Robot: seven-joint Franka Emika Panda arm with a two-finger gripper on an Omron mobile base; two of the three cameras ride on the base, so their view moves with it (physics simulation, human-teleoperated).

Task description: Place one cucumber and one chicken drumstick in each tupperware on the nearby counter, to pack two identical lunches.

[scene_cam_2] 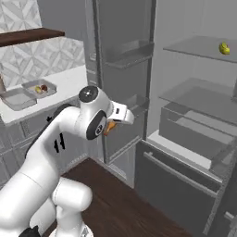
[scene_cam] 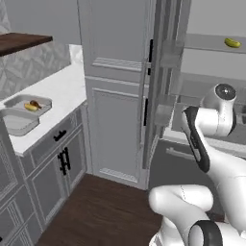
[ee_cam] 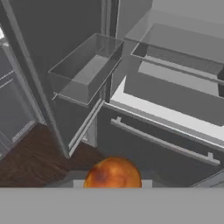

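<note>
The gripper (scene_cam_2: 110, 126) is largely hidden behind the arm's own wrist in the right base view, and its fingers cannot be made out in the hand view; it is closed on a chicken drumstick (ee_cam: 113, 173), of which an orange-brown rounded end shows at the bottom of the hand view and a small orange patch shows just below the white hand in the right base view. Because the drumstick is cut off, its long axis cannot be determined. On the white surface (scene_cam: 65, 89) stand two grey tupperware trays: the farther tray (scene_cam: 28, 104) holds a cucumber and a second drumstick, too small to tell orientation; the nearer tray (scene_cam: 18, 122) is partly cropped. Another cucumber (scene_cam: 232, 43) lies on an upper refrigerator shelf (scene_cam: 206, 44), lengthwise along it, well apart from the gripper.
</note>
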